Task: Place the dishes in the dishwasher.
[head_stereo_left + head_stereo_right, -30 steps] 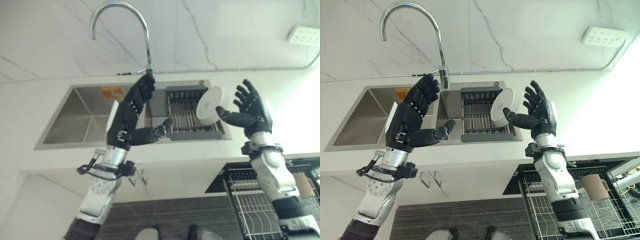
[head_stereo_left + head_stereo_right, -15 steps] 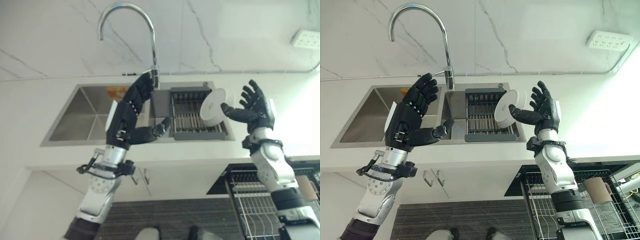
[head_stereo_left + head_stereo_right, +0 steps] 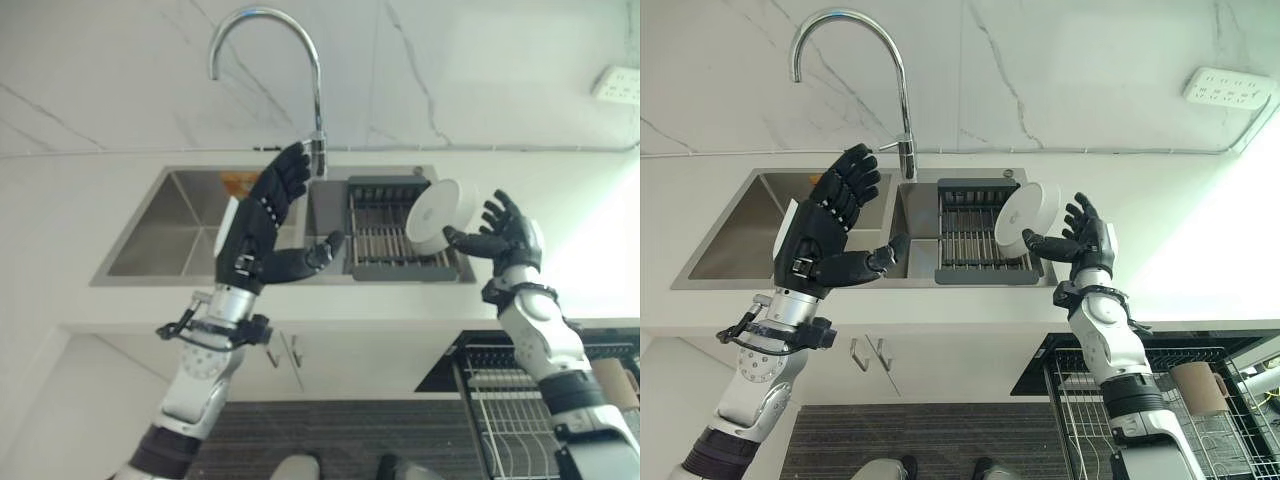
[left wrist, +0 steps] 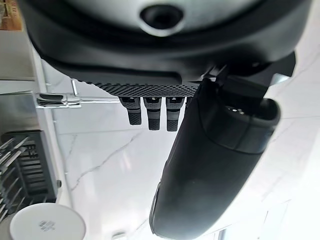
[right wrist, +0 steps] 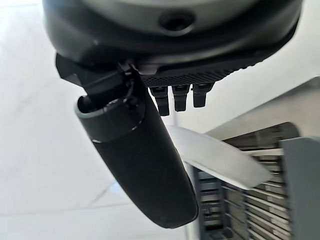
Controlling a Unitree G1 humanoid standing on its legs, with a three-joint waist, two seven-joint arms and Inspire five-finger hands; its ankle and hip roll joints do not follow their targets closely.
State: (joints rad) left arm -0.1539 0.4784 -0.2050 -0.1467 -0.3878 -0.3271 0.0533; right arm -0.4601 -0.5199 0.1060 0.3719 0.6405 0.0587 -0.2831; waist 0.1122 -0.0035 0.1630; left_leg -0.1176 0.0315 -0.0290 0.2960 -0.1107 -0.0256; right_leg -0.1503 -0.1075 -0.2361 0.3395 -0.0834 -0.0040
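Note:
My right hand (image 3: 1087, 240) is open and empty beside a white bowl (image 3: 1031, 212) that stands on edge in the drain rack at the right end of the sink. In the right wrist view the bowl (image 5: 220, 157) sits beyond the thumb (image 5: 140, 155) and the fingers. My left hand (image 3: 822, 232) is raised over the sink's divider, open and holding nothing. The left wrist view shows the bowl (image 4: 45, 225) too. The dishwasher's wire rack (image 3: 1160, 400) stands pulled out at the lower right, below the counter.
A steel double sink (image 3: 750, 215) holds a dark drain rack (image 3: 975, 235) in its right basin. A tall curved faucet (image 3: 902, 100) rises behind it. A wall socket (image 3: 1230, 88) is at the upper right. A brown cup (image 3: 1198, 385) stands in the dishwasher rack.
The whole picture has shifted, so the camera moved. My empty right hand has sunk a little towards the counter. The left hand keeps its pose.

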